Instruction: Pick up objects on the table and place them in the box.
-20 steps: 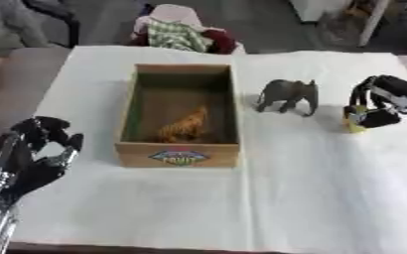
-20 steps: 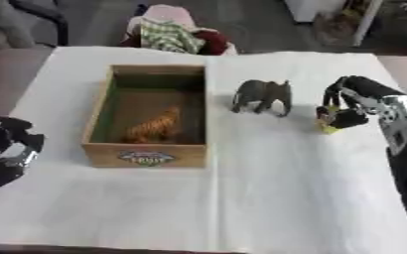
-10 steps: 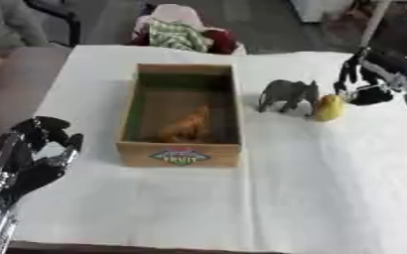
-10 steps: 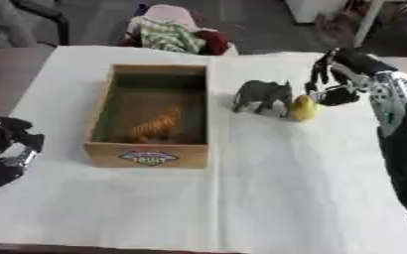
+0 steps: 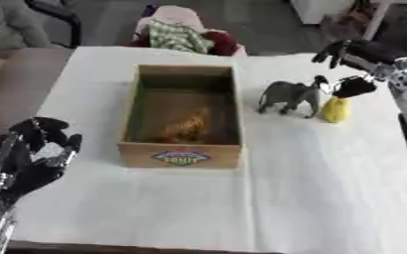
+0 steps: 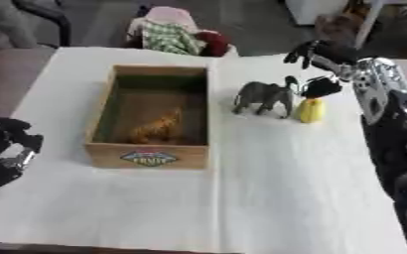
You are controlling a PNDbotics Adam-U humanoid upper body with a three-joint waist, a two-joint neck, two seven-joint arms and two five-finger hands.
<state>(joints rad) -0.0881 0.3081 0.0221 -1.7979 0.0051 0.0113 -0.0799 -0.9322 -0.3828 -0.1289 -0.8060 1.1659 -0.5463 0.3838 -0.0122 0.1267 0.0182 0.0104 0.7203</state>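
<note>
We are seeing one wooden box (image 5: 182, 149) sitting on the white-covered desk (image 5: 311, 188), its long axis running away from us, with one orange toy animal (image 5: 188, 128) lying inside. Just right of the box, one grey elephant (image 5: 290, 95) is standing, trunk toward the one yellow object (image 5: 335, 109) beside it. Our right hand (image 5: 353, 67) is hovering over the yellow object, fingers spread. Our left hand (image 5: 35, 156) is resting open at the lower left. A bundle of cloth (image 5: 188, 35) is lying beyond the desk.
</note>
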